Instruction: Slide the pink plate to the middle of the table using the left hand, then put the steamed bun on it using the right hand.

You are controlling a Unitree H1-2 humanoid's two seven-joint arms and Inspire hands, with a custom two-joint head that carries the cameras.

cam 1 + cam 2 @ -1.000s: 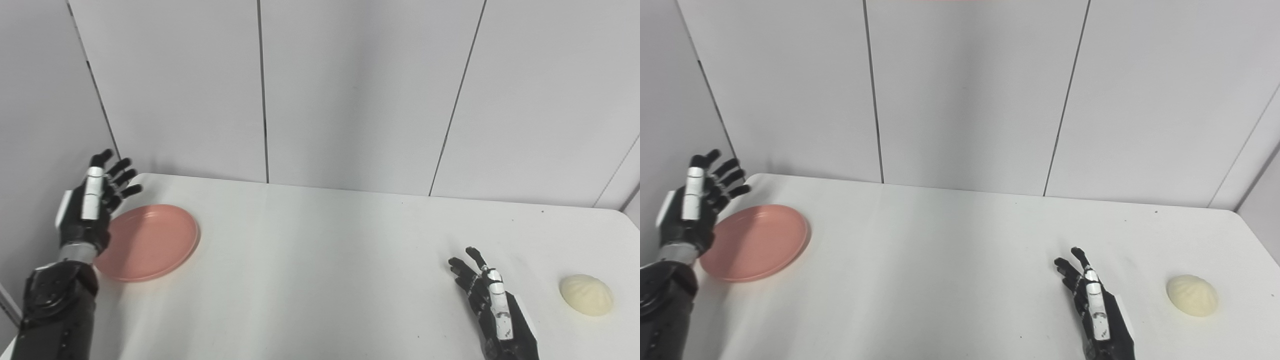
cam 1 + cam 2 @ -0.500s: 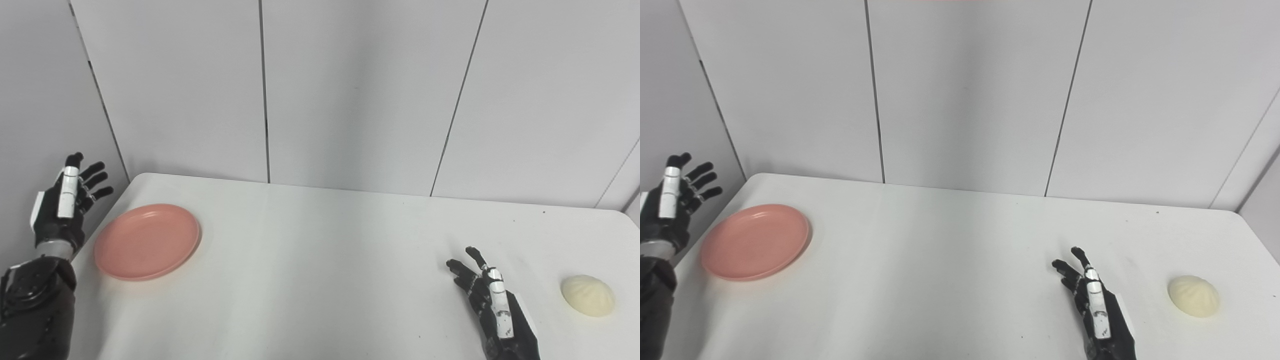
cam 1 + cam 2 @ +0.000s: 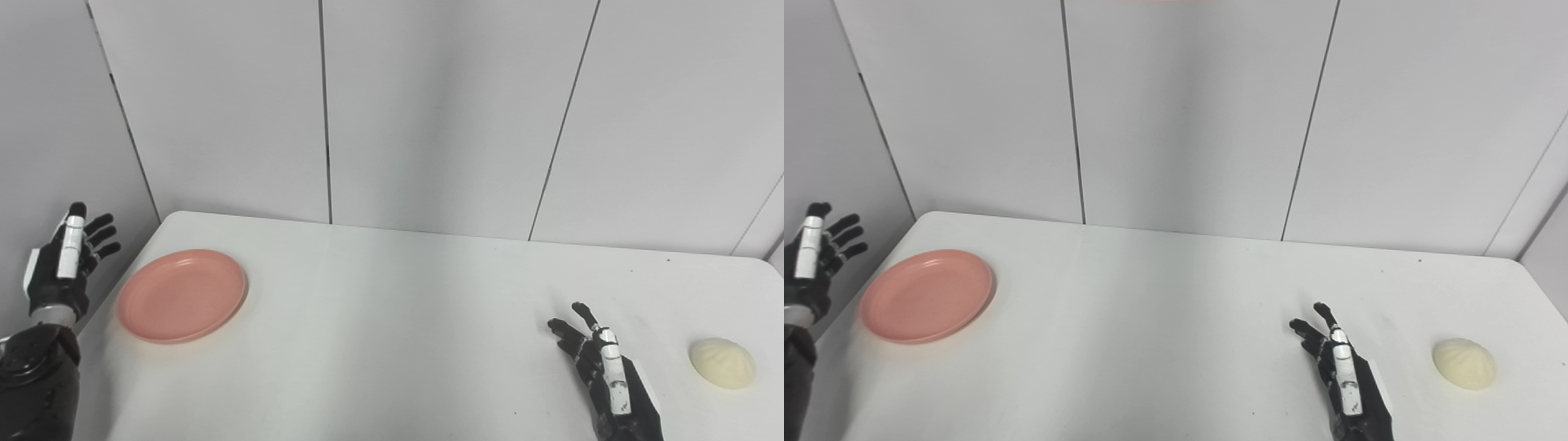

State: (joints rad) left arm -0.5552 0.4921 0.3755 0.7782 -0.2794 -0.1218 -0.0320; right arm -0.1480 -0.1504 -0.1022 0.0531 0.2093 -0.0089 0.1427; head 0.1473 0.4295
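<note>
Pink plate (image 3: 182,294): sitting at counter's (image 3: 392,318) left end. Steamed bun (image 3: 721,362): resting far right. Left hand (image 3: 64,263) hovering off-edge, right hand (image 3: 606,373) waiting; fingers apart, empty. Risk: a glancing push spinning the plate off the nearby edge.

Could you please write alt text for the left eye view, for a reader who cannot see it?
A pink plate lies near the left end of a white table, and a steamed bun near the right end. The open left hand is raised beside the table's left edge; the open right hand is left of the bun.
</note>
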